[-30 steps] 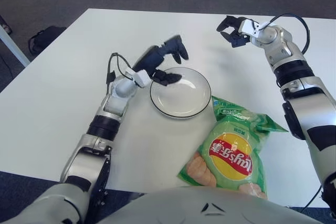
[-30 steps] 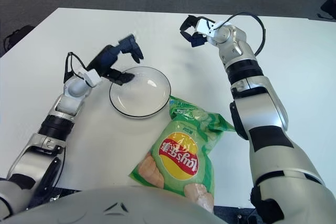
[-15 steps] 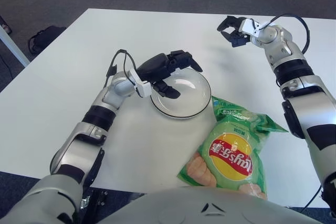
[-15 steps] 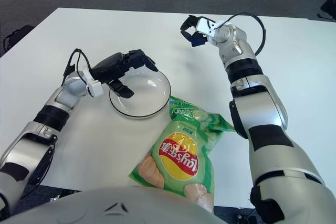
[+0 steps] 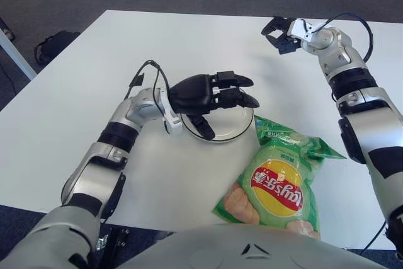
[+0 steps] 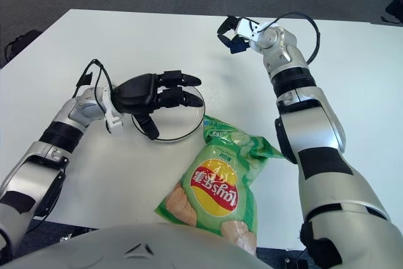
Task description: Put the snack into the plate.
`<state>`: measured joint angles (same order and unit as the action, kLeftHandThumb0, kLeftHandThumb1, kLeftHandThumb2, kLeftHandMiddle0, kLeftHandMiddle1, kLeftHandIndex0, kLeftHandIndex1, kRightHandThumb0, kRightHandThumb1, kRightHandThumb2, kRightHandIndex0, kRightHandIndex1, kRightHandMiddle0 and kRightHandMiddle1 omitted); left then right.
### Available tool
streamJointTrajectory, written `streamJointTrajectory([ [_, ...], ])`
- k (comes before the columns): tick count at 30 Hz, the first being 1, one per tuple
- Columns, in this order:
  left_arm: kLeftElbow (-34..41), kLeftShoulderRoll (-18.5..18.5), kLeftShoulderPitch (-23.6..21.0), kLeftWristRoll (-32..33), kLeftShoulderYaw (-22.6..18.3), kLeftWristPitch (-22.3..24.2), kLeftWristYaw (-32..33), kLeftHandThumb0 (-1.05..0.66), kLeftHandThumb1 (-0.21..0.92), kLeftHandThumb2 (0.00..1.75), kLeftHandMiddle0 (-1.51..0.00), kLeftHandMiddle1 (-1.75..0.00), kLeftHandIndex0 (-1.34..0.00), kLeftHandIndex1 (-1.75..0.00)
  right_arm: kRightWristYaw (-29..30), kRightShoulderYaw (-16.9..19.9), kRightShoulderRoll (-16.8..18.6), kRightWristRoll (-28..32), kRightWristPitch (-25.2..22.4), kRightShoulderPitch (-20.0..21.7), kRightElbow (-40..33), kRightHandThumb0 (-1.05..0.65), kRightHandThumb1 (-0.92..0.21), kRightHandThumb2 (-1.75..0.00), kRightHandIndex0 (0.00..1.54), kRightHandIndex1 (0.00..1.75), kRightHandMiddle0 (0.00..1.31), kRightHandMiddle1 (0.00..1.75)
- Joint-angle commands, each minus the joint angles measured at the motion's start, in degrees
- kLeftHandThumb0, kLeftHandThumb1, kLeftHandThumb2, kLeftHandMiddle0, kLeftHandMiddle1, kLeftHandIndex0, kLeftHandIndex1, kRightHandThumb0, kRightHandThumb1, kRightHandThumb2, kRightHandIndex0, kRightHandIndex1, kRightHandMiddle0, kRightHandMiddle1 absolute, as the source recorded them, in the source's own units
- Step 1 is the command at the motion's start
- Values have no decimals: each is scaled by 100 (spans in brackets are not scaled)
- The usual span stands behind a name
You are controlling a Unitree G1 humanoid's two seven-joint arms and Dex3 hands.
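White table (image 5: 75, 92): left hand (image 5: 211, 92) spread, empty, over plate (image 5: 234, 125); should reach right, pinch chip bag (image 5: 277, 181) top edge. Right hand (image 5: 281, 31) far behind plate, grip unclear.

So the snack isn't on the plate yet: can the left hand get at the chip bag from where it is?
Probably yes: the left hand hovers open over the plate, and the chip bag lies just beyond, unobstructed.

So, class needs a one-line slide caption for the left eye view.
Left robot hand open above the plate; chip bag lies beside it; right robot hand raised far back.
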<state>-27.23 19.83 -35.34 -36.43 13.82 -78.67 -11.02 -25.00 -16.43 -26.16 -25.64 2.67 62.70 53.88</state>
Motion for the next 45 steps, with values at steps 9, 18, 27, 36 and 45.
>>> streamJointTrajectory([
  [9, 179, -43, -251, -688, -119, -335, 559, -64, 92, 77, -10, -18, 0, -52, 232, -19, 101, -16, -60, 253, 234, -67, -92, -107, 27, 58, 0, 88],
  [18, 161, -281, -290, -693, -126, -800, 946, -52, 85, 71, -16, -12, 0, -58, 308, -25, 71, -17, 67, 247, 256, -70, -92, -107, 29, 57, 0, 94],
  [27, 271, -454, -332, -1182, -422, -1061, 1066, -49, 82, 76, -16, -8, 0, -50, 323, -57, 80, -34, 164, 311, 433, -71, -92, -107, 29, 57, 0, 92],
  [36, 172, -648, -384, -1254, -308, -1085, 1141, -46, 82, 78, -20, -7, 0, -59, 319, -14, 84, 16, 237, 319, 502, -69, -92, -106, 30, 58, 0, 89],
  [45, 95, -579, -693, -1177, 25, -980, 1013, -38, 75, 89, -22, -5, 0, -59, 304, -53, 99, -43, 68, 401, 515, -69, -92, -105, 27, 56, 0, 85],
])
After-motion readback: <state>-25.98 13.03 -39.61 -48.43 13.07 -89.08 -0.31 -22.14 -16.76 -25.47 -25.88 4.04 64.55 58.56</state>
